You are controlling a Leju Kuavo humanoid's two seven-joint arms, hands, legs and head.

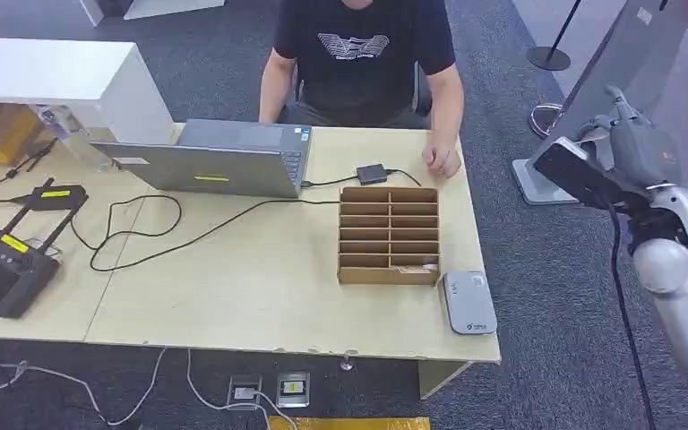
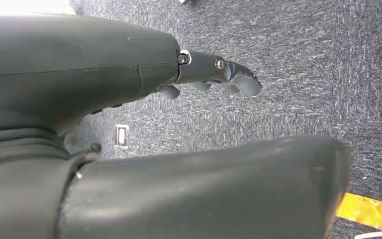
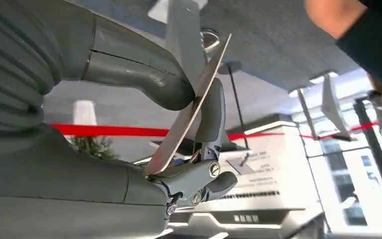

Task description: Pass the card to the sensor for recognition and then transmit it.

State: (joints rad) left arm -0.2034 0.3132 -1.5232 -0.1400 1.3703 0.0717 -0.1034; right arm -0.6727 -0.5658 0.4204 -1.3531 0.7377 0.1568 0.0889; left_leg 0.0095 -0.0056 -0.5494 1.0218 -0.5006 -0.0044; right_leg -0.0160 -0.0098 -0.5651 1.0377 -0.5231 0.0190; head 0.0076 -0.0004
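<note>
Beyond the wooden desk (image 1: 260, 287), right hand (image 3: 179, 124) pinches thin flat card (image 3: 191, 107).

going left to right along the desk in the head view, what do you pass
black controller with antennas → open grey laptop → brown cardboard slotted organiser → flat grey card sensor → robot's right hand, off the desk, holding a card

Your card (image 3: 189, 107) sits edge-on between the right hand's (image 3: 184, 124) thumb and fingers (image 3: 210, 117). That hand is off the desk's (image 1: 260, 287) right side, the sensor (image 1: 468, 303) left of those fingers, just right of the slotted box (image 1: 389, 235).
</note>
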